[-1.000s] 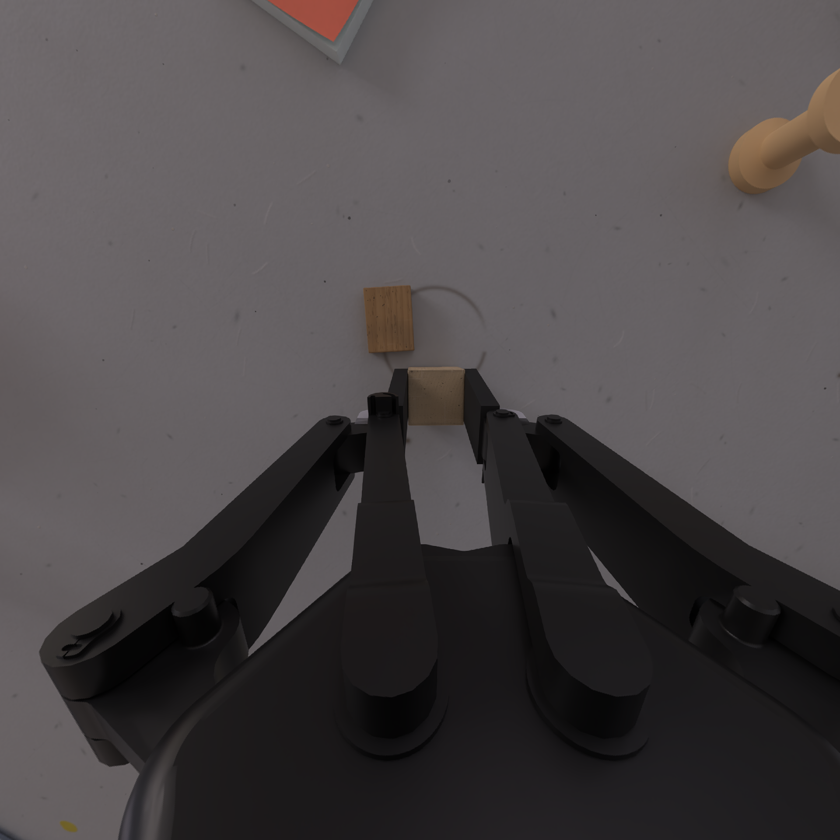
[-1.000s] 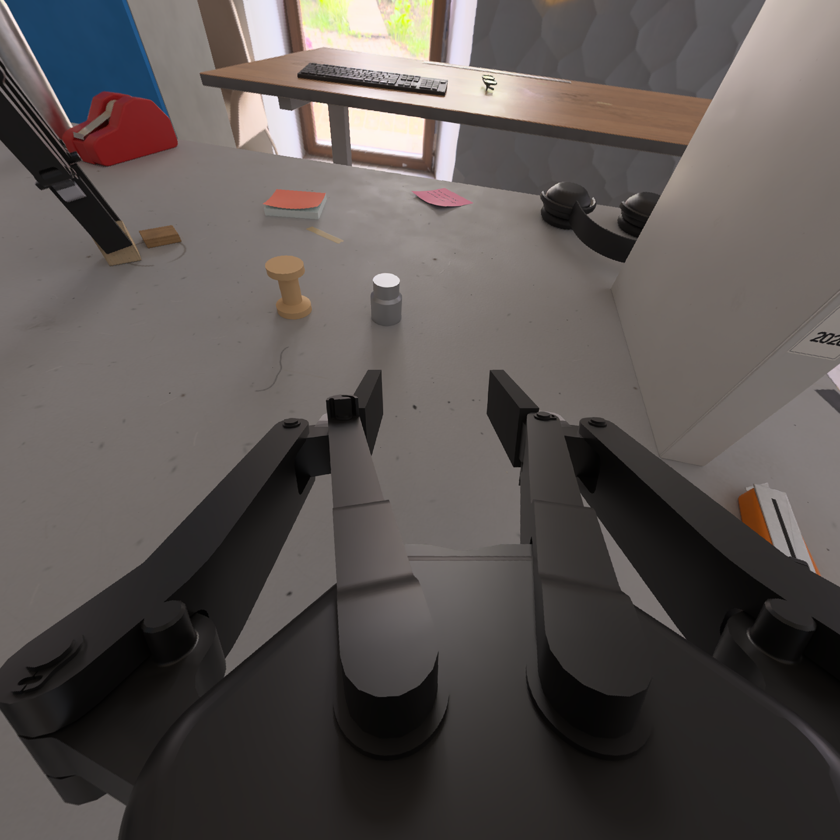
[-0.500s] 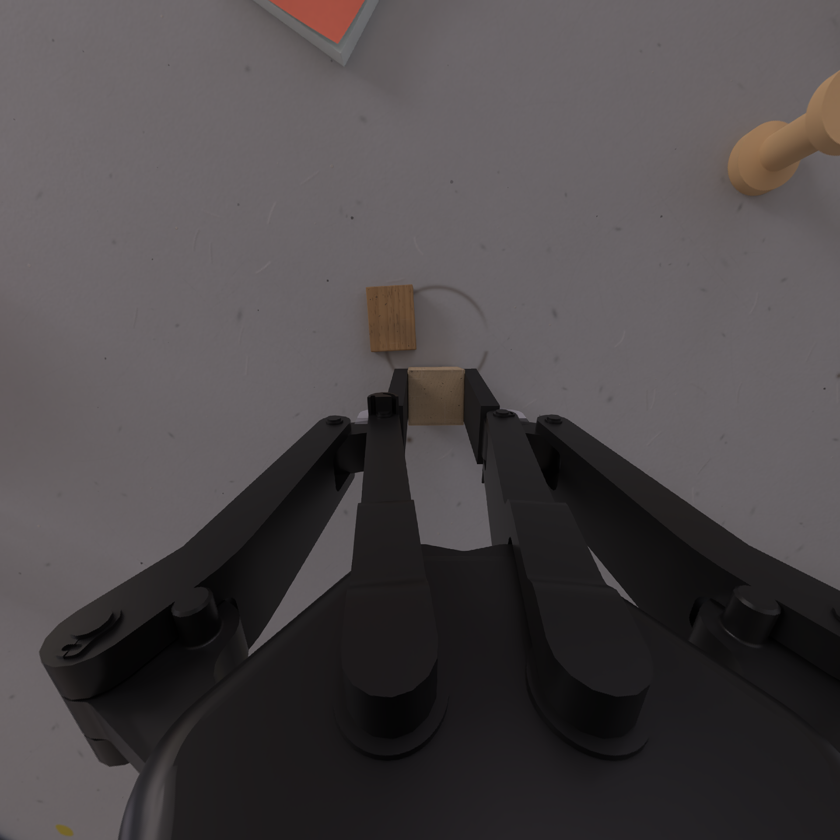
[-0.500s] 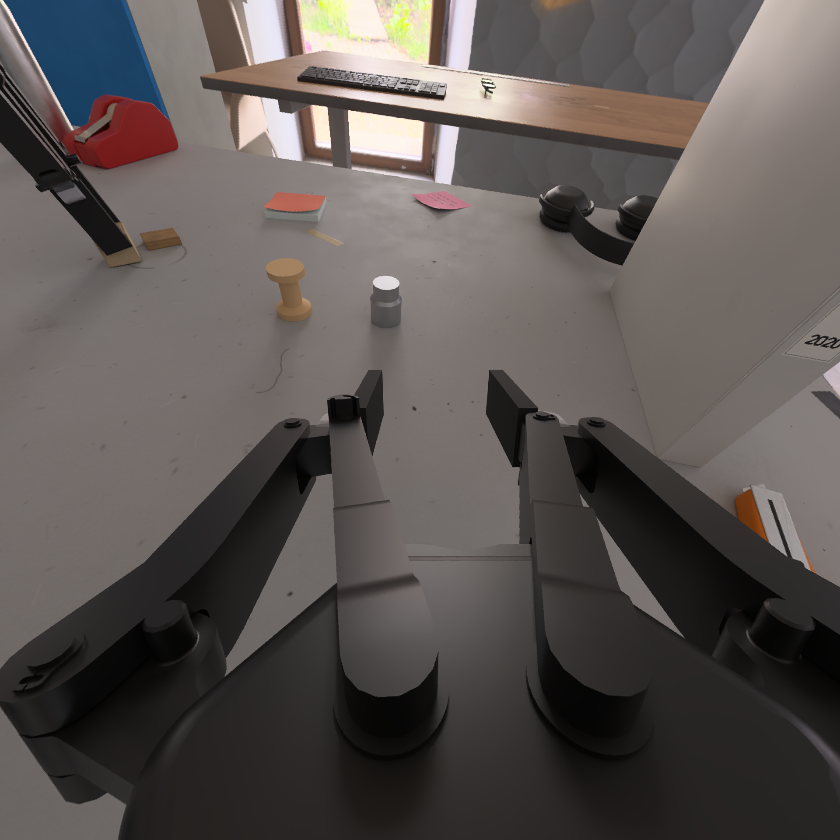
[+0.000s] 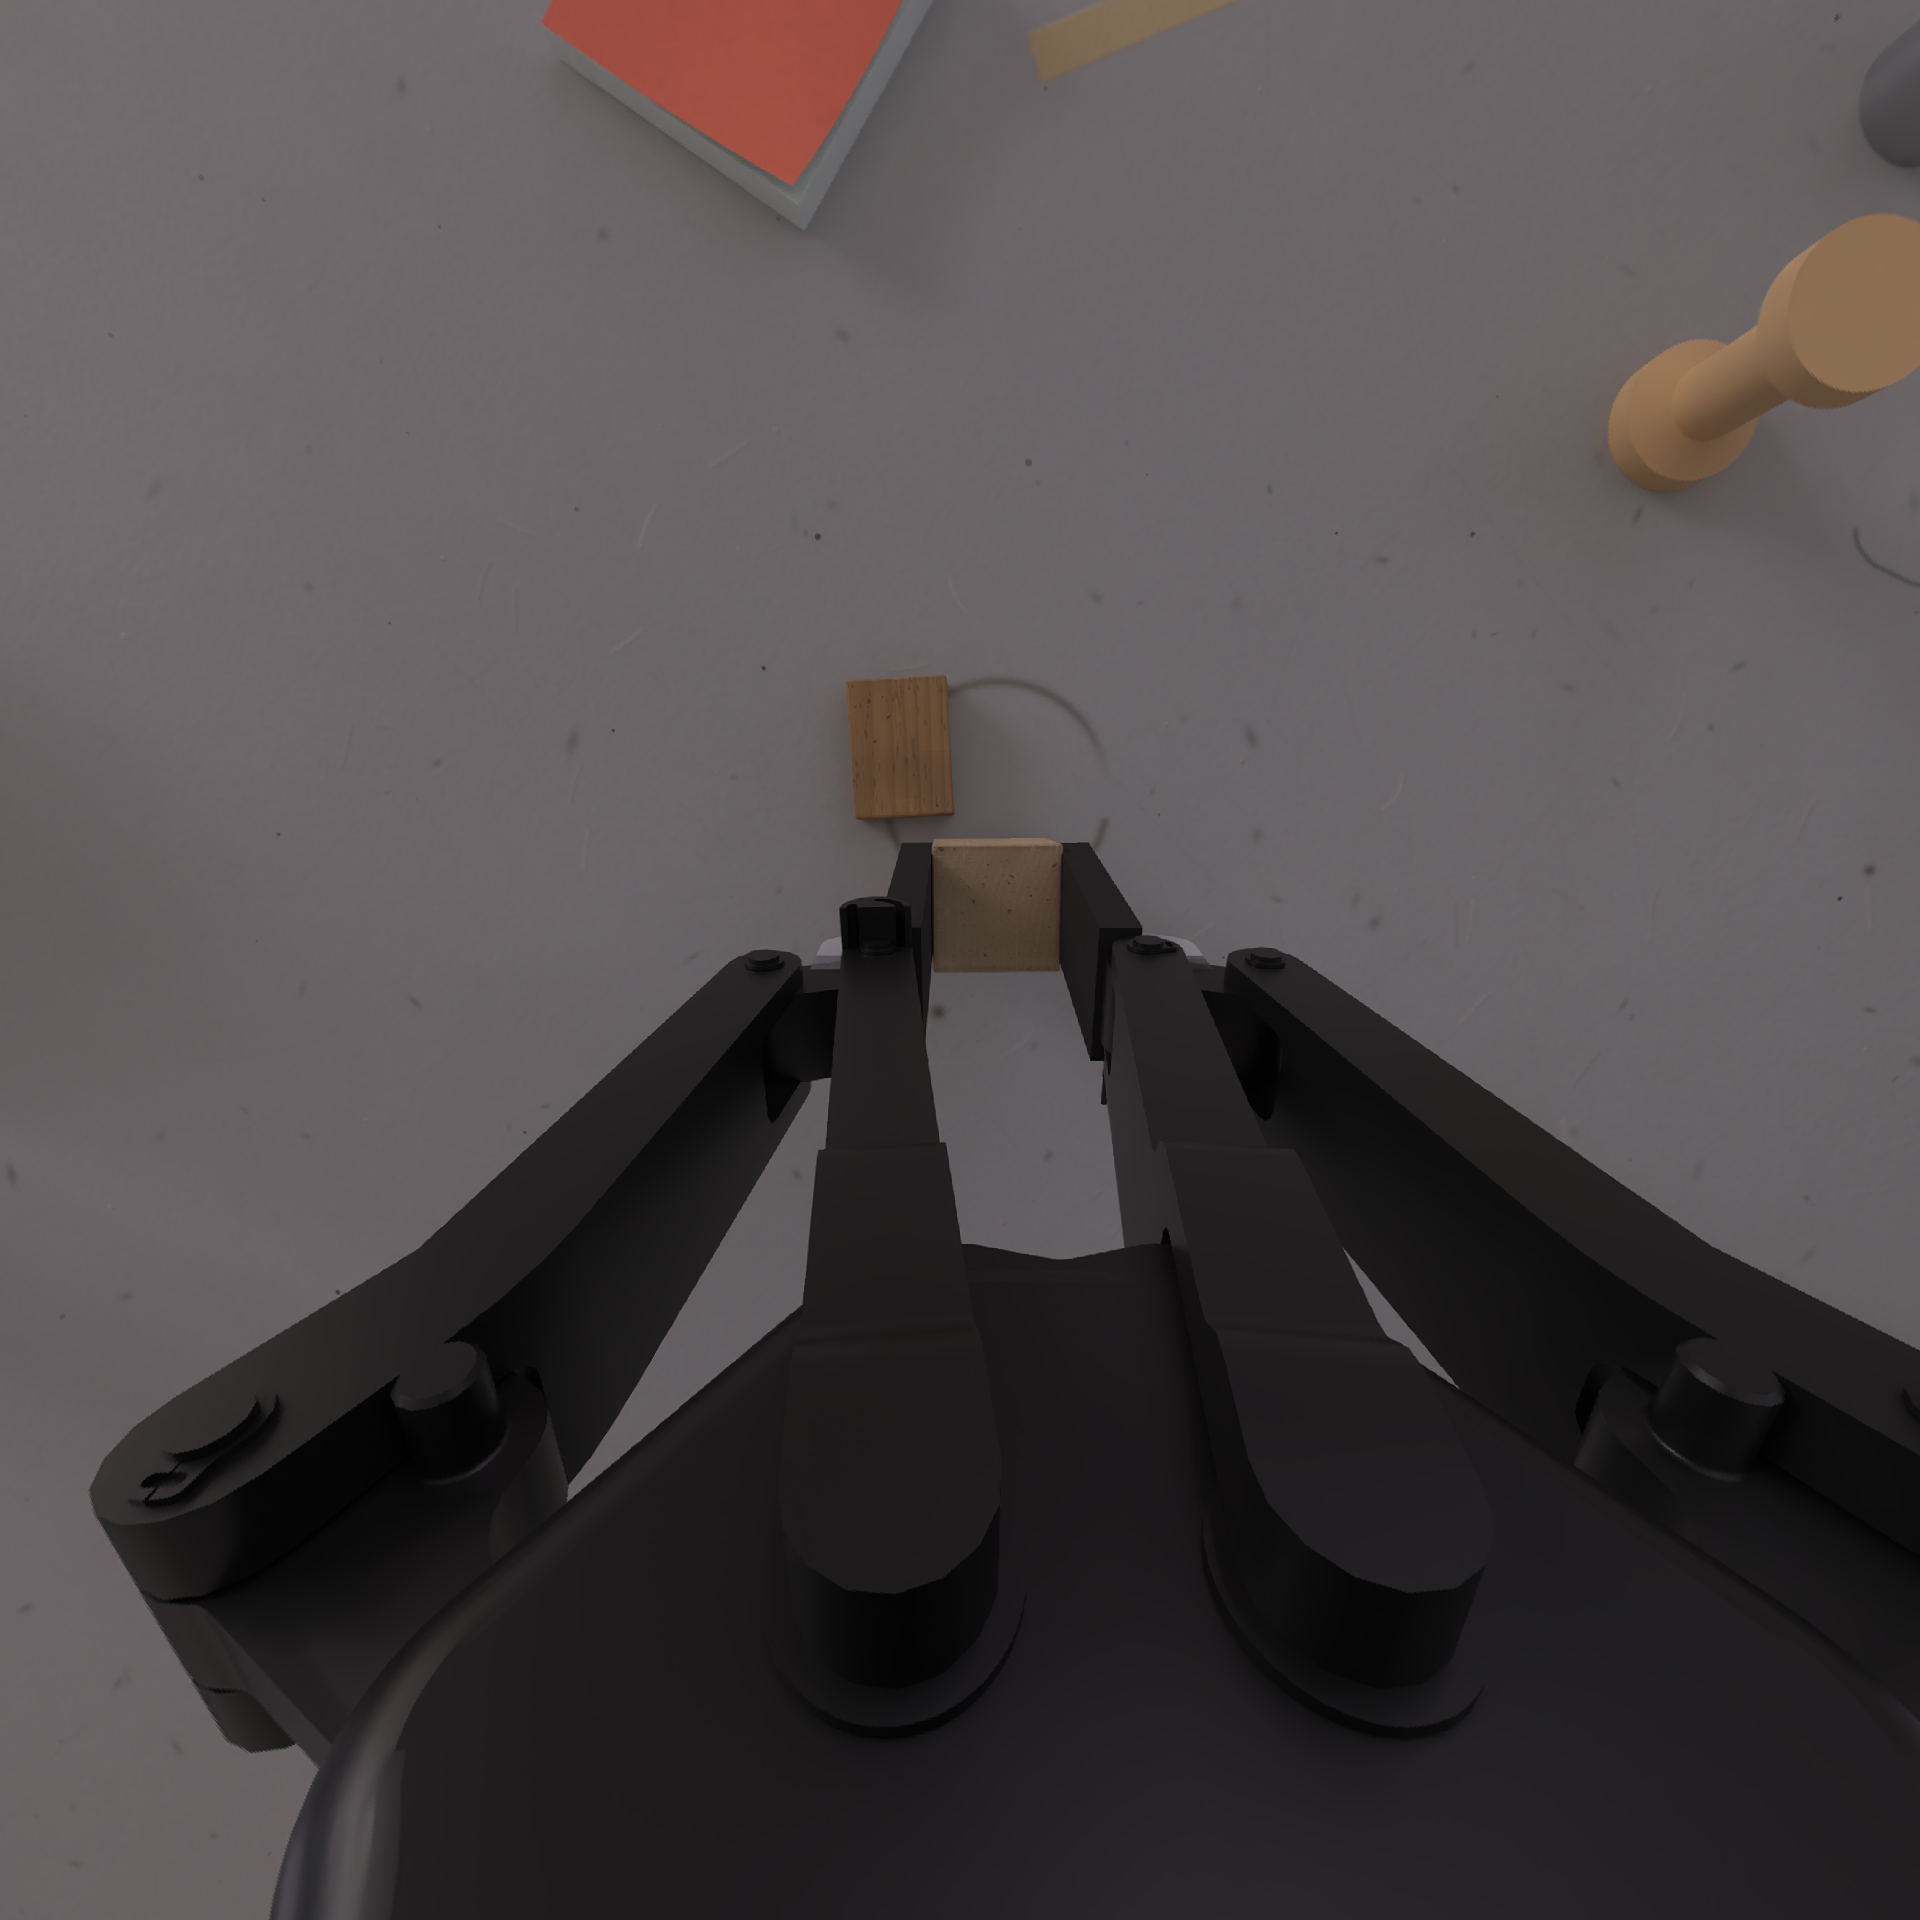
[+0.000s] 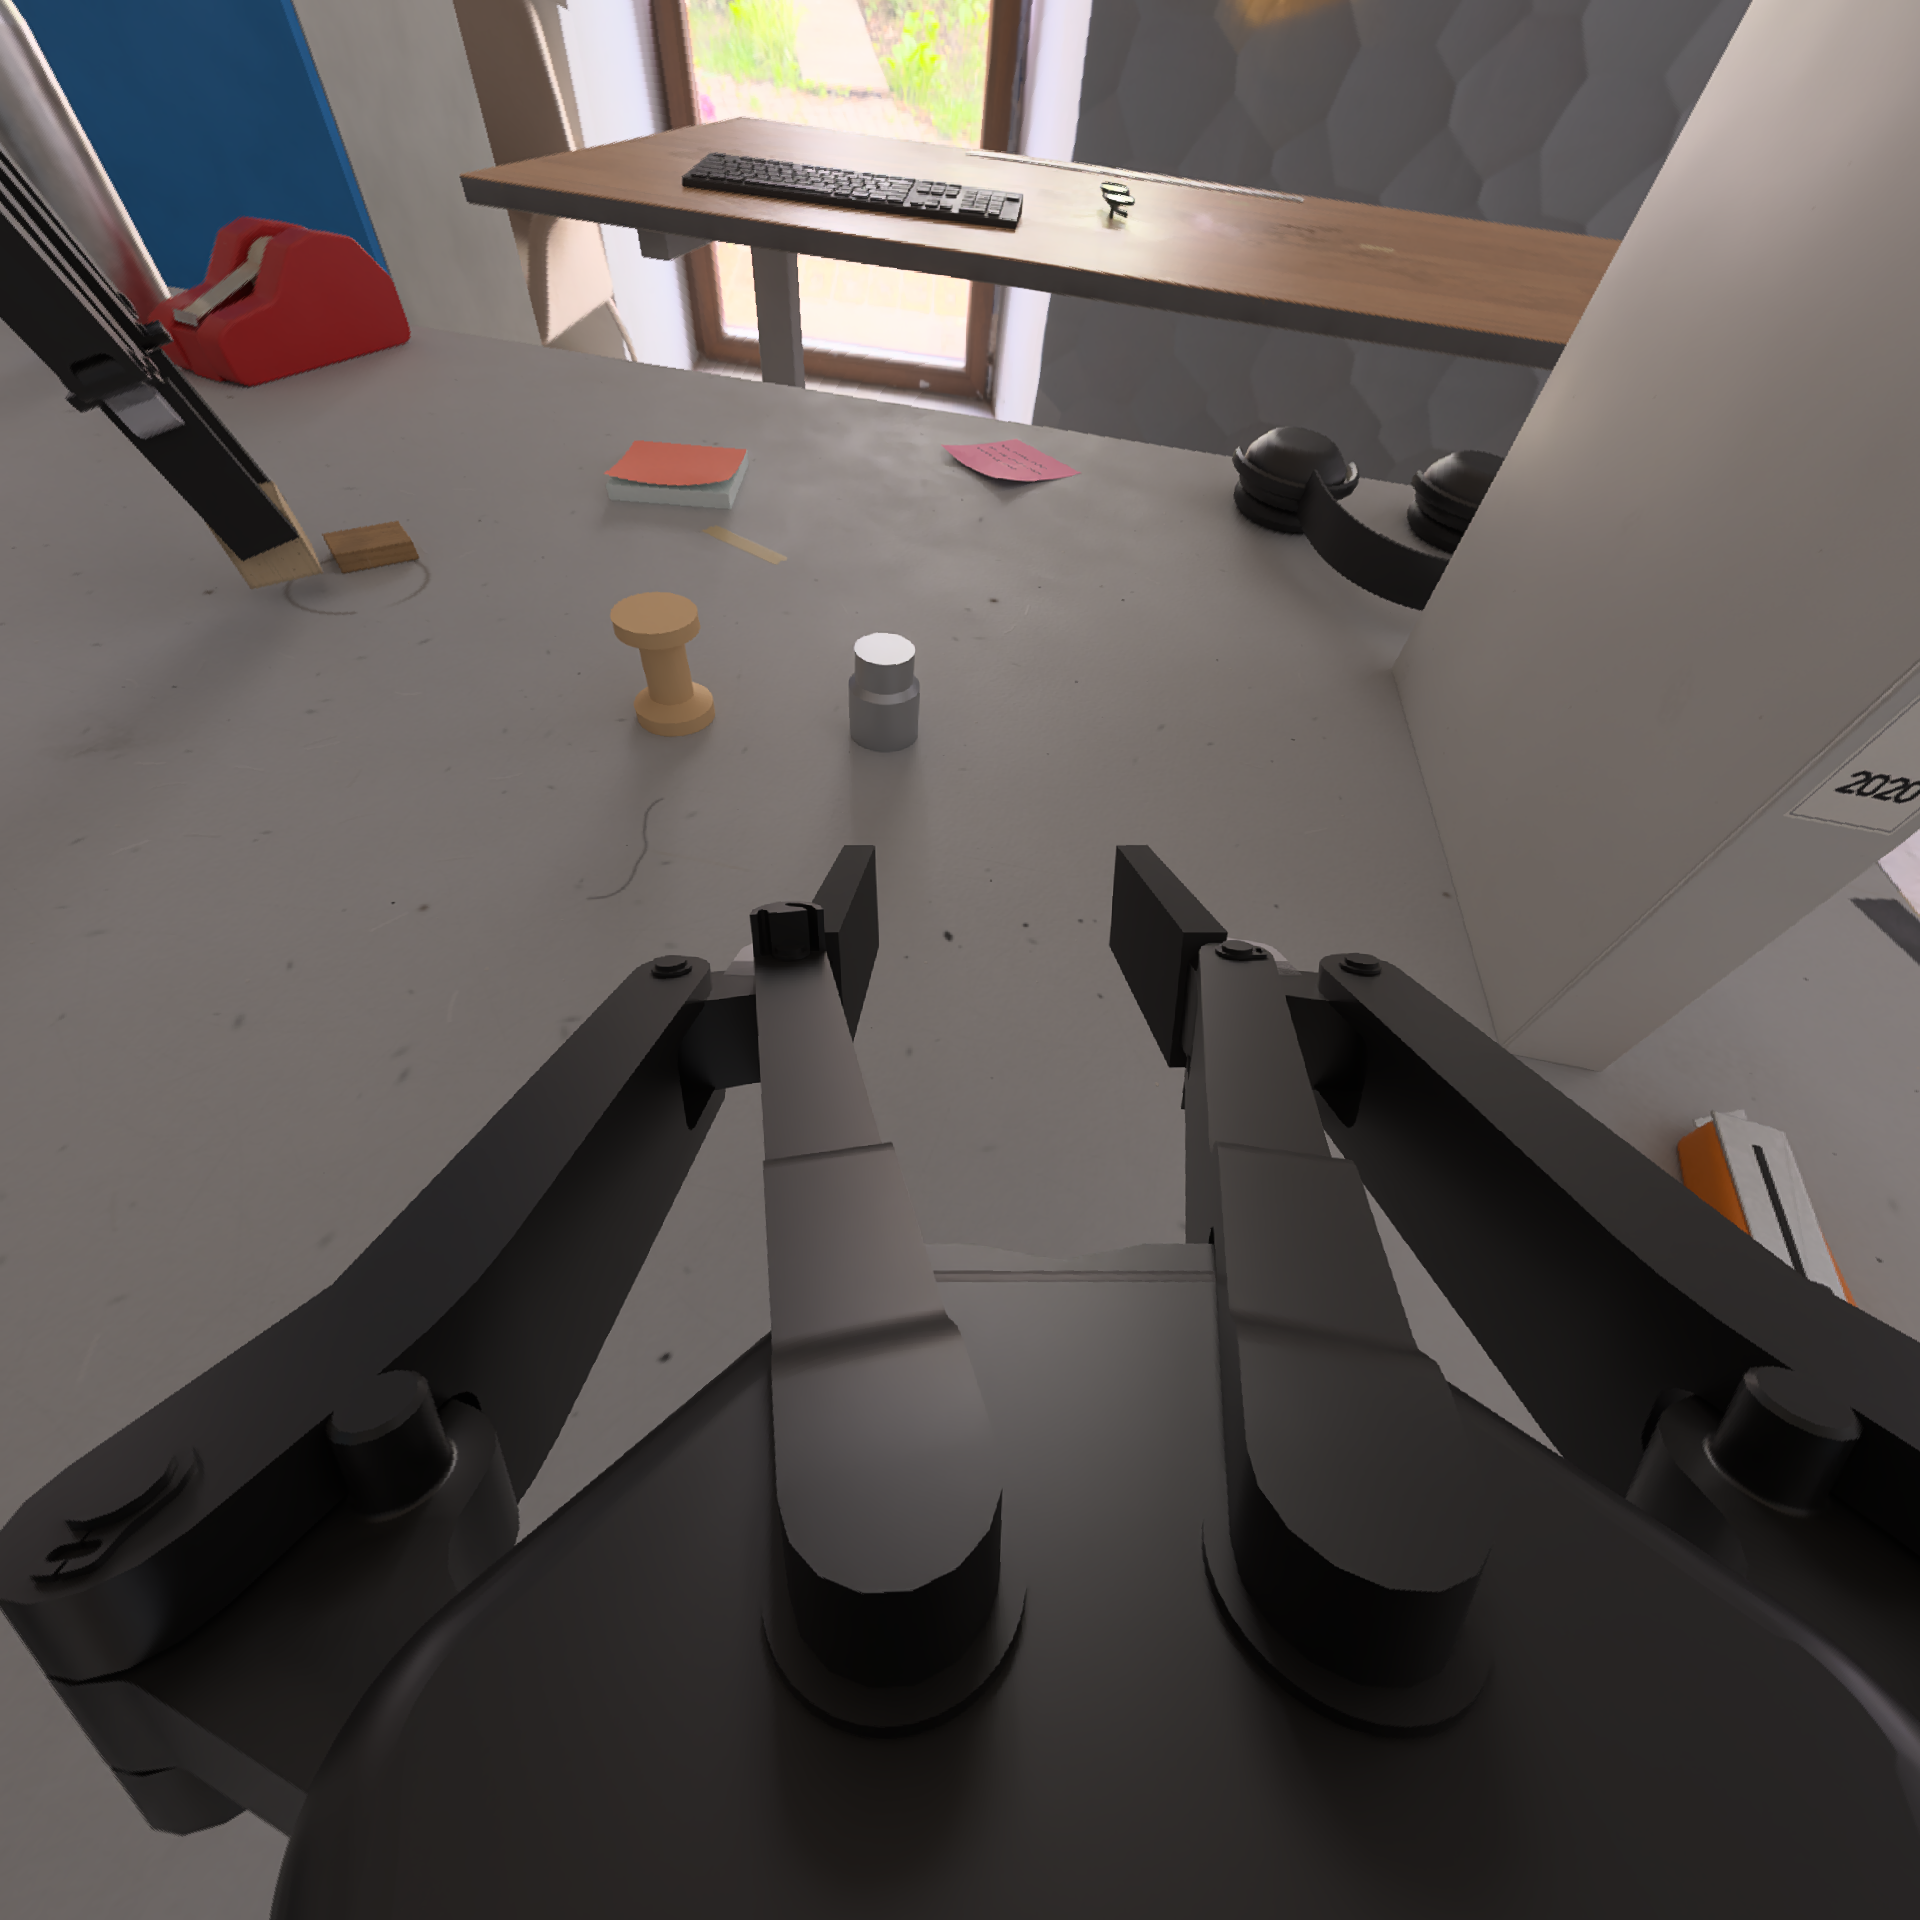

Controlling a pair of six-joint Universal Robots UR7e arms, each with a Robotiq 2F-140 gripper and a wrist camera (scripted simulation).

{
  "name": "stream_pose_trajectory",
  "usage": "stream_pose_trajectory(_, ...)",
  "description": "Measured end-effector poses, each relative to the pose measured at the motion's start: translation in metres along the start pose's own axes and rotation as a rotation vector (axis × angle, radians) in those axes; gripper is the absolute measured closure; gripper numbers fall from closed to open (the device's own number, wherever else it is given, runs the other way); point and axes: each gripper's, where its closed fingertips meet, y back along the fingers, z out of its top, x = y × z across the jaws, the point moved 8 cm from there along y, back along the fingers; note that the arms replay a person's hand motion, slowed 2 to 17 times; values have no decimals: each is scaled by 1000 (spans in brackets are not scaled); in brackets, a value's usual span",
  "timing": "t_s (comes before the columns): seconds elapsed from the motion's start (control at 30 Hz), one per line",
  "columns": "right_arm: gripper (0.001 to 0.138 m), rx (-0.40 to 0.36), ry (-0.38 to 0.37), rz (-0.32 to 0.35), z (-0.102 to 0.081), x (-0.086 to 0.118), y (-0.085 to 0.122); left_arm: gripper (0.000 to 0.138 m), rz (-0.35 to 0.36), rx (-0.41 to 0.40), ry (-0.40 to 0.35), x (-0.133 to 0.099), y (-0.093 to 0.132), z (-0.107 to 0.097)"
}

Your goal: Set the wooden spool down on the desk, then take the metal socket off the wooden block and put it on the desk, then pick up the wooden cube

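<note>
My left gripper is shut on the pale wooden cube and holds it low over the grey desk. The flat wooden block lies just beyond the cube, with nothing on it. The wooden spool stands on the desk at the right, and the metal socket shows at the top right edge. In the right wrist view, my right gripper is open and empty above the desk. The spool and socket stand upright ahead of it. The cube and block are at the far left.
A red sticky-note pad, a thin wooden stick and a pink note lie farther back. Black headphones and a tall white box are on the right. A red tape dispenser sits at the back left.
My left gripper has risen a little with the cube in it, so more of the desk shows. The right gripper has barely shifted and stays open.
</note>
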Motion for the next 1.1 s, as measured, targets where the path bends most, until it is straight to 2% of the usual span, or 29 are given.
stream_pose_trajectory(0.5, 79, -5, 5, 3, 2, 2, 1, 107, 54, -96, 2, 2, 24, 2)
stream_pose_trajectory(1.1, 80, -9, 14, 7, 3, 4, 2, 107, 122, -306, 1, -14, 65, -6)
